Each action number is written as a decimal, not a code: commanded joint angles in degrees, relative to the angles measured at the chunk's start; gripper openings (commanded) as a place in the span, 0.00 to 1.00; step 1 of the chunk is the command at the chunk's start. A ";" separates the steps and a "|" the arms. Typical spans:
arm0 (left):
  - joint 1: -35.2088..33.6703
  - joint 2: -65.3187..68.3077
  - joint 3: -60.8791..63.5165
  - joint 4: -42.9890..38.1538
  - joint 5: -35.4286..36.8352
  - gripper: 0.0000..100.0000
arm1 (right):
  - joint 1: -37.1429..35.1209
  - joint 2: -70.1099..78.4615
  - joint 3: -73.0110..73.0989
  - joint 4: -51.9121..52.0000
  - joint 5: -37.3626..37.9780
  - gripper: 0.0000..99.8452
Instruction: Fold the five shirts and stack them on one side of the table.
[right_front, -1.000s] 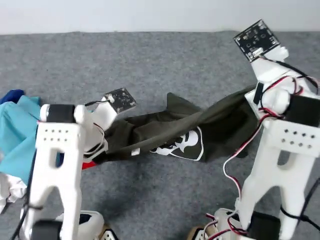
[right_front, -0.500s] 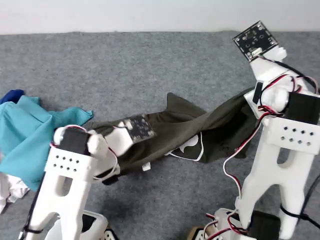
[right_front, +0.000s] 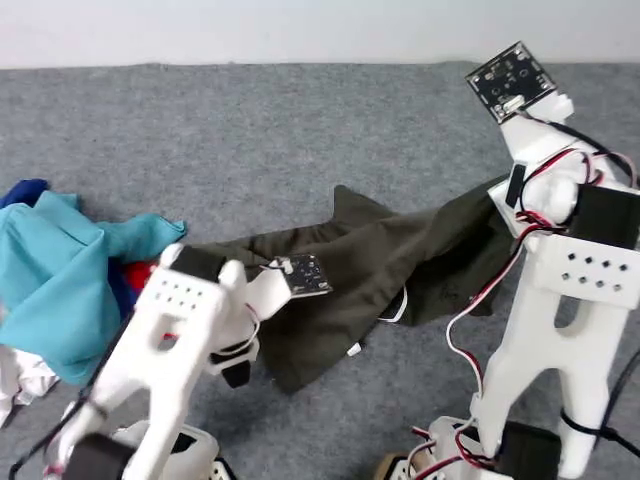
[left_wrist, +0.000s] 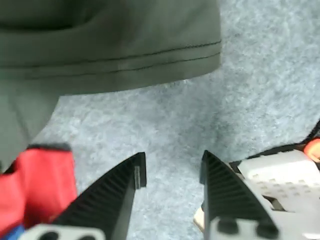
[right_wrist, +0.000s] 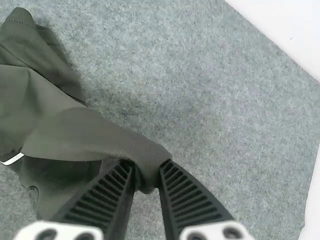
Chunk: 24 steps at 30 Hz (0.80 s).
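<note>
Looks like the right jaws are clamped on just a corner of the green shirt (right_wrist: 75, 135), left jaws apart and empty by its hem, so one tug could pop it loose.

Grey felt surface, pale strip behind, even light.

The surface (right_front: 300, 130) is covered with speckled grey, carpet-like felt that fills the high view from 9 o'clock to 3 o'clock and down to 6 o'clock. At 12 o'clock a plain white strip (right_front: 300, 30) runs straight across, meeting the felt in a clean line. In the right wrist view the felt ends at a straight edge against a white area (right_wrist: 290, 35). The light is soft and even, and shadows on the felt are soft-edged.
</note>
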 joint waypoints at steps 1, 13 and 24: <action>1.23 4.57 -6.46 -0.88 0.35 0.18 | 0.66 0.31 -0.26 -0.92 0.18 0.01; 17.23 5.54 -10.24 -4.92 8.44 0.18 | 0.66 0.31 -0.26 -1.01 0.18 0.01; 17.85 19.78 -10.77 -11.96 10.11 0.22 | 0.66 0.40 -0.26 -1.10 0.18 0.01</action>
